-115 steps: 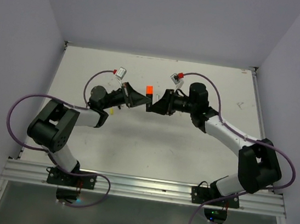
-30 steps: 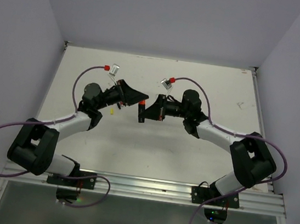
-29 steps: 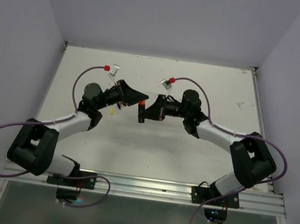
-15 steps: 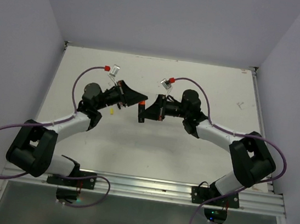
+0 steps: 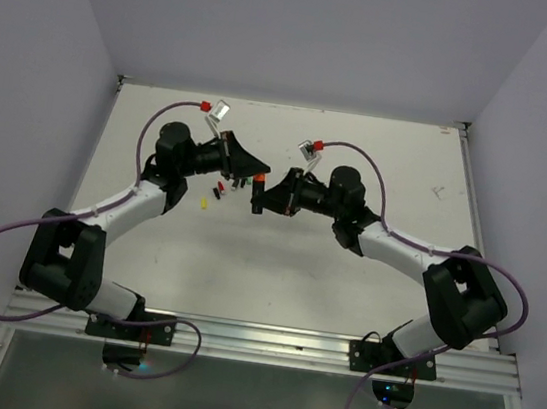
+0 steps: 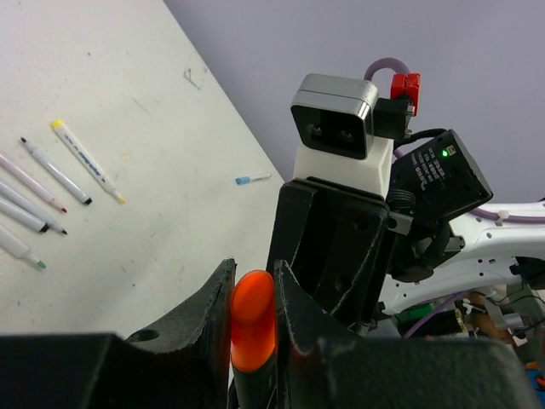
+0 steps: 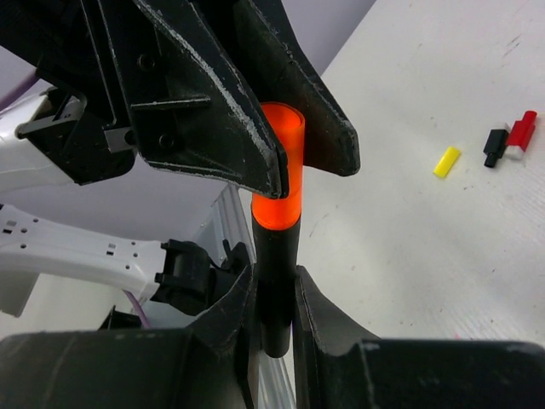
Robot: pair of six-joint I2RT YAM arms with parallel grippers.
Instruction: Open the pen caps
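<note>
Pale desk [image 6: 94,77]; my left pincer [image 5: 257,175] pinches the light, slick orange cap [image 7: 280,162], right pincer [image 7: 274,294] the barrel [image 7: 274,256] at six o'clock.

The left gripper [image 5: 254,176] has squeezed shut on the orange cap [image 6: 253,319] — a second ago its jaws stood wider. Its arm has swung toward the far edge of the table [image 5: 345,274], with the gripper now nearly level. The right gripper [image 5: 260,203] has moved a tiny bit toward that edge too, with its pen [image 7: 274,273]. A black cap [image 7: 495,146] and a red cap [image 7: 521,133] — mostly covered by the left gripper before — now show on the table.
</note>
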